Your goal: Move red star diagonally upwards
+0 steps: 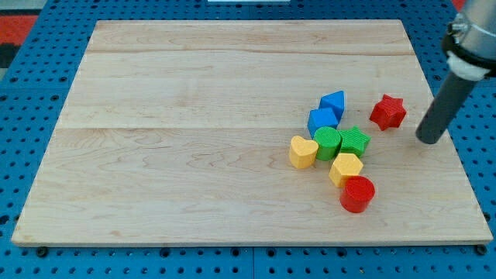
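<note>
The red star (387, 111) lies on the wooden board (194, 116) at the view's right, apart from the other blocks. My tip (427, 140) rests on the board just right of and slightly below the star, with a small gap between them. The dark rod rises from the tip towards the view's upper right corner.
A cluster sits left of and below the star: two blue blocks (332, 103) (322, 122), a green round block (328, 142), a green star (354, 141), a yellow heart (302, 152), a yellow hexagon (346, 168) and a red cylinder (357, 194). The board's right edge is near my tip.
</note>
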`<state>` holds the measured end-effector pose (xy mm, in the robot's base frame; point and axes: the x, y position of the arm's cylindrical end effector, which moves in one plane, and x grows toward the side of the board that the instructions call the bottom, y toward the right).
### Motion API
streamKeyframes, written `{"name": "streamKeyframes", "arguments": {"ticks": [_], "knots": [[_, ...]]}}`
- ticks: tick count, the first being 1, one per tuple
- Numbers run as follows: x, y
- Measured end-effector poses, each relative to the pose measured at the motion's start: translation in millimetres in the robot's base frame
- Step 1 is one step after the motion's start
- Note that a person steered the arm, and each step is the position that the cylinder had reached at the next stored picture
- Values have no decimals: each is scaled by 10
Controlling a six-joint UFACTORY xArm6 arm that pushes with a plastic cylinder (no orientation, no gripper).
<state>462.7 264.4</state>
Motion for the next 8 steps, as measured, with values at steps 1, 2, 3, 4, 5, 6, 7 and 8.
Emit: {"name": "streamKeyframes", "arguments": {"ticks": [1, 2, 3, 4, 5, 6, 7, 8], "knots": [[-333, -54], [-394, -472], [84, -274], [100, -402], [-335, -343], [-478, -749], [-98, -678], [-102, -980]]}}
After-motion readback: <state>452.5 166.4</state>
